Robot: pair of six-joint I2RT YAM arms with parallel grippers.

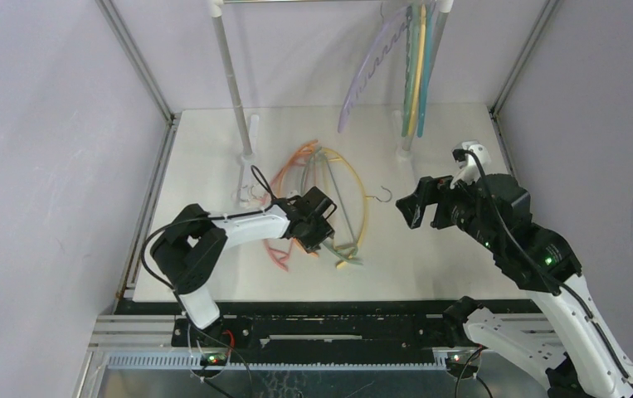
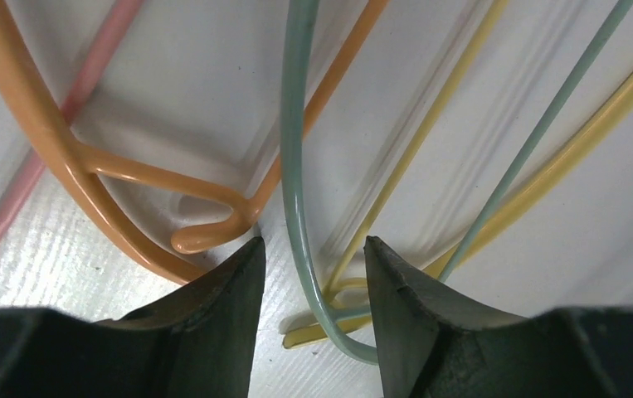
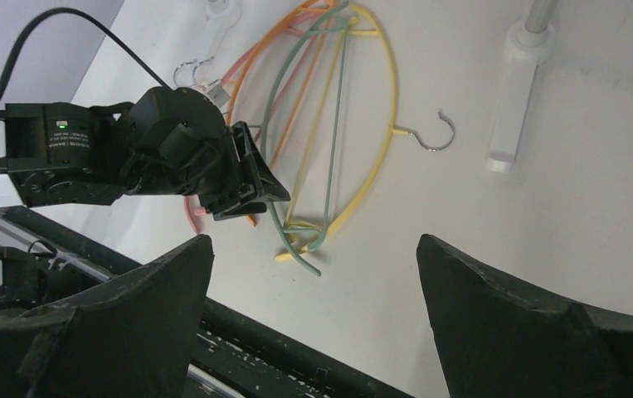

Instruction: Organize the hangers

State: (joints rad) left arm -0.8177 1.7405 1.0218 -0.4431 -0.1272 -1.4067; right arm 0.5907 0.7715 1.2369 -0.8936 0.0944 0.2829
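A pile of hangers lies on the white table (image 1: 213,166): an orange one (image 1: 292,162), a pink one (image 1: 278,257), a yellow one (image 1: 361,186) with its metal hook (image 1: 386,196), and a green one (image 1: 348,247). My left gripper (image 1: 323,239) is down on the pile and open. In the left wrist view (image 2: 313,249) the green hanger's arm (image 2: 294,166) runs between its fingers, unclamped, with the orange hanger (image 2: 47,141) beside it. My right gripper (image 1: 416,207) is open and empty, above the table right of the pile; it also shows in the right wrist view (image 3: 314,245).
The rail frame stands at the back on a left post (image 1: 234,91) and a right foot (image 3: 516,83). A lilac wavy hanger (image 1: 362,79), a yellow one (image 1: 416,66) and a teal one (image 1: 429,58) hang on its right end. Grey walls close both sides.
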